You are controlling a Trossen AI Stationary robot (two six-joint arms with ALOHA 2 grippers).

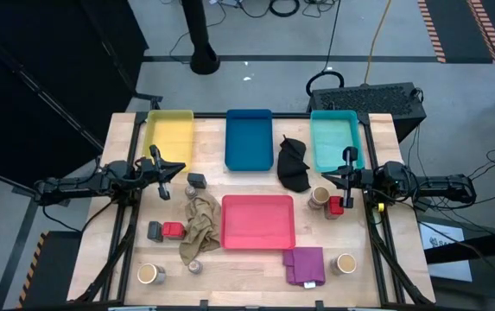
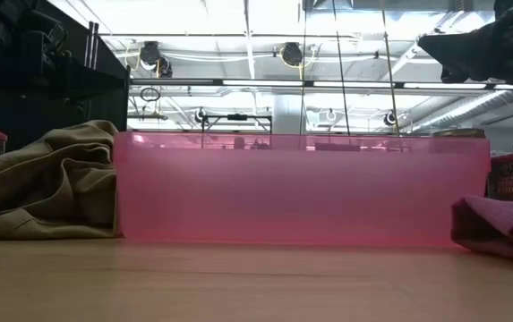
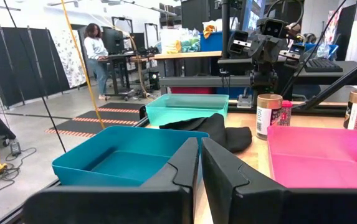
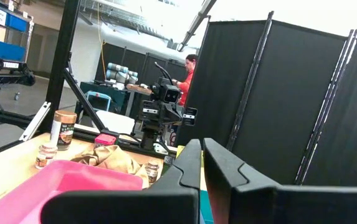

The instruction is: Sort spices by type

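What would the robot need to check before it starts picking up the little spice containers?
1. Left gripper free, near the yellow tray: ok, fingers closed on nothing.
2. Right gripper free, by the light teal tray: ok, also closed, empty.
3. Trays empty: ok; the pink tray and blue tray too.
4. Spices reachable: ok for the red cube beside a tan jar.
5. Nothing hidden under the beige cloth: cannot tell.

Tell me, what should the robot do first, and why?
Probably open the left gripper and move toward the dark grey tin nearby. All four trays look empty, both grippers are shut and hold nothing, and that tin sits closest to the left gripper, beside the yellow tray.
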